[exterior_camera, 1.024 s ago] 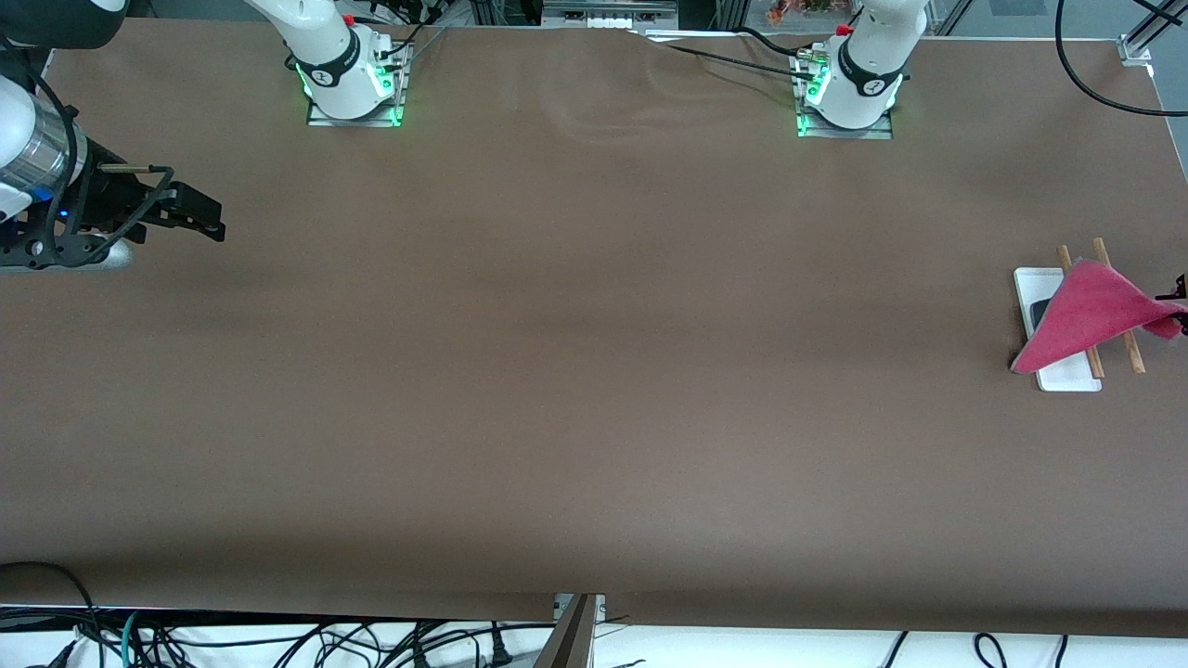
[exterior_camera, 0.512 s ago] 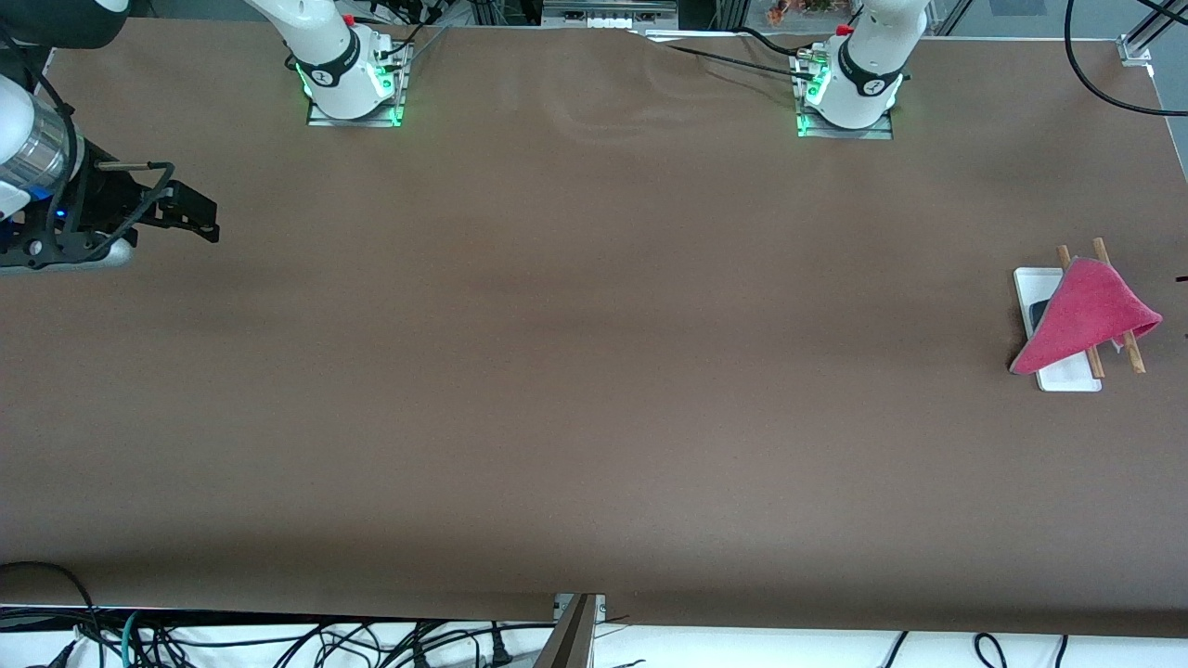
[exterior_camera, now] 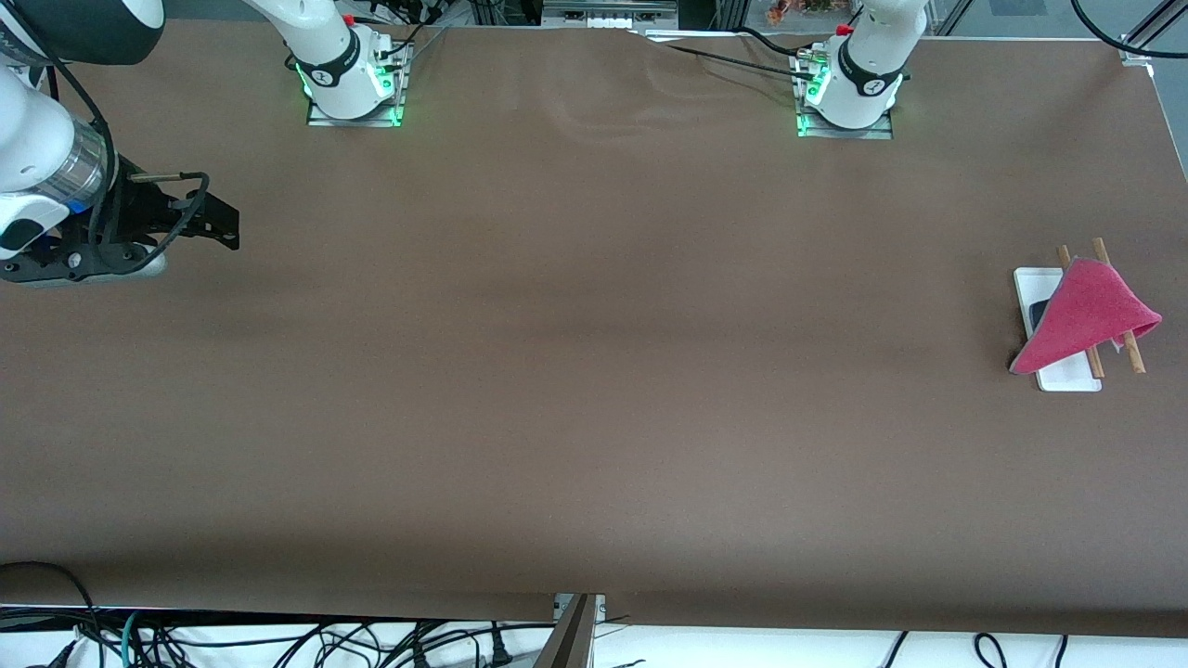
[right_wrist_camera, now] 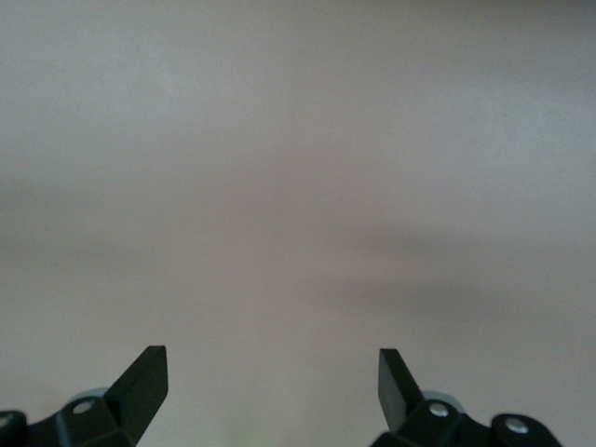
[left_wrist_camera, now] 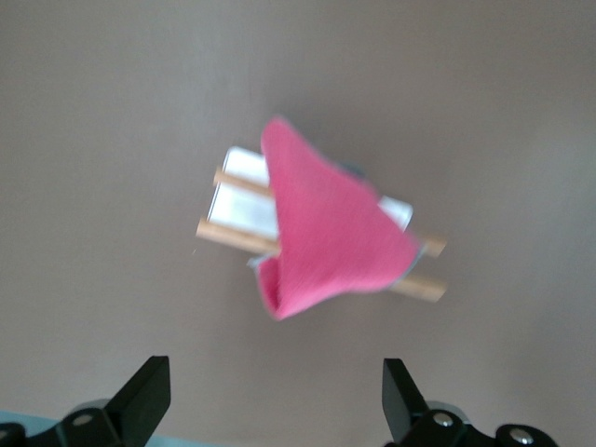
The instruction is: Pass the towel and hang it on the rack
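The towel, pink side up, lies draped over the rack's two wooden rods at the left arm's end of the table. One corner of it hangs down to the table beside the rack's white base. In the left wrist view the towel and the rack lie below my open, empty left gripper, which is apart from them and out of the front view. My right gripper is open and empty over bare table at the right arm's end; it also shows in the right wrist view.
The brown table cover stretches between the two ends. The arm bases stand along the edge farthest from the front camera. Cables hang below the table's near edge.
My left gripper has let go of the towel's corner and drawn back out of the front view; the corner has settled on the rods. My right gripper has shifted slightly toward the table's middle.
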